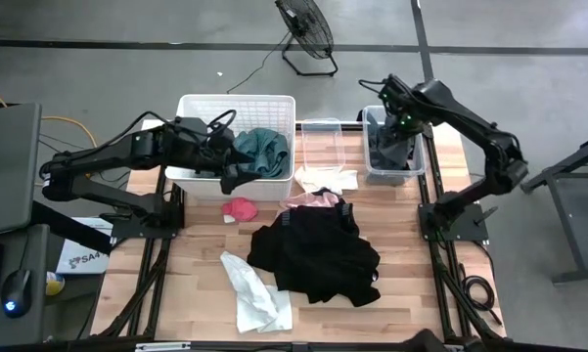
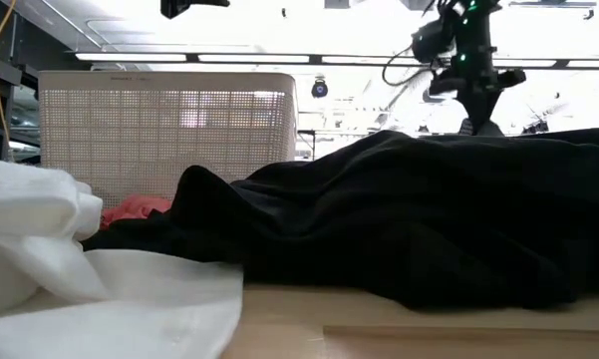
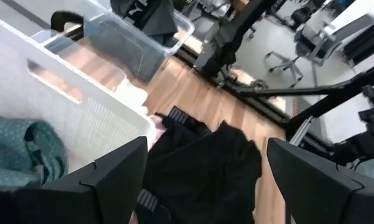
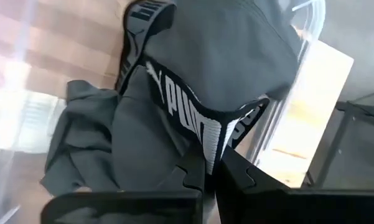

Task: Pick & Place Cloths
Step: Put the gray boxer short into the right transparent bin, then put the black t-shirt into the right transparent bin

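My right gripper (image 1: 392, 145) is over the clear tub (image 1: 417, 166) at the far right, shut on a dark grey cloth (image 4: 224, 56) with a lettered waistband. My left gripper (image 3: 205, 186) hangs open with nothing between its fingers, above the near side of the white basket (image 1: 201, 108). A teal-green cloth (image 1: 263, 147) lies in that basket. Spread on the table's middle is a large black cloth (image 1: 318, 256). A white cloth (image 1: 255, 293) lies at its near left, and a small red-pink cloth (image 1: 240, 208) lies by the basket. My right gripper pinches the grey cloth at its black waistband with white lettering (image 4: 206, 142) between its two fingers. The fingers come from above, pointing steeply down. The cloth hangs slack below them, and its lower folds (image 4: 81, 149) lie in the tub.
A clear lid lies between the basket and the right tub. A pale pink and white cloth (image 1: 321, 186) lies in front of it. Bare wood shows along the table's near edge and right side (image 1: 411, 284). A fan (image 1: 305, 29) stands on the floor beyond.
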Motion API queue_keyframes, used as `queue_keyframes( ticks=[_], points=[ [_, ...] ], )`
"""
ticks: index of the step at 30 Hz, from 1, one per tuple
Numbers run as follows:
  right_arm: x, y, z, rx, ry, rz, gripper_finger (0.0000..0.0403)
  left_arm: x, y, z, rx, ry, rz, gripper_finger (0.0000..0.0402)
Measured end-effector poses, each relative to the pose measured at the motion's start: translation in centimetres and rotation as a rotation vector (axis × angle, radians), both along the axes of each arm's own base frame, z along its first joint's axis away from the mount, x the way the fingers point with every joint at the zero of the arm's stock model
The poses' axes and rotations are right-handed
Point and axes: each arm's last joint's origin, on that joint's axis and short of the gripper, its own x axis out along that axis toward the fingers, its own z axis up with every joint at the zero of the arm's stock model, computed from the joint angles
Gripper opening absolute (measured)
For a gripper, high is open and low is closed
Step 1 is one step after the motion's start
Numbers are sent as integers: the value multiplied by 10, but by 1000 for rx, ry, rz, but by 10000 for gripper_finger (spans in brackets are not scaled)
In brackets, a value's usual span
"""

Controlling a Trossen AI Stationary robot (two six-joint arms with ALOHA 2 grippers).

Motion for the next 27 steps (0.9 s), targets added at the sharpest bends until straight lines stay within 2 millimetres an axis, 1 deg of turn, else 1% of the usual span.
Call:
queue_keyframes(
  ticks=[3, 6, 8, 10, 13, 18, 23, 27],
  points=[
    [3, -9, -10, 46, 17, 0, 5, 0, 0, 0, 8, -3, -3, 324],
    [8, -15, -19, 104, -1, 8, 5, 0, 0, 0, 11, -3, -3, 324],
    [11, -19, -23, 106, -12, 11, 8, -1, 0, 1, 18, -5, 0, 324],
    [13, -20, -24, 95, -26, 13, 20, -3, 0, 2, 25, -10, 2, 324],
    [13, -21, -23, 89, -30, 13, 54, -6, -1, 3, 32, -7, -1, 324],
    [11, -17, -18, 89, -66, 16, 131, -14, -2, 3, 33, 3, -1, 324],
    [5, -9, -5, 45, -118, 9, 211, -21, -3, 6, 36, -2, -1, 324],
    [-3, 4, 11, 50, -233, -3, 253, -29, -4, 7, 47, 0, 5, 324]
  ],
)
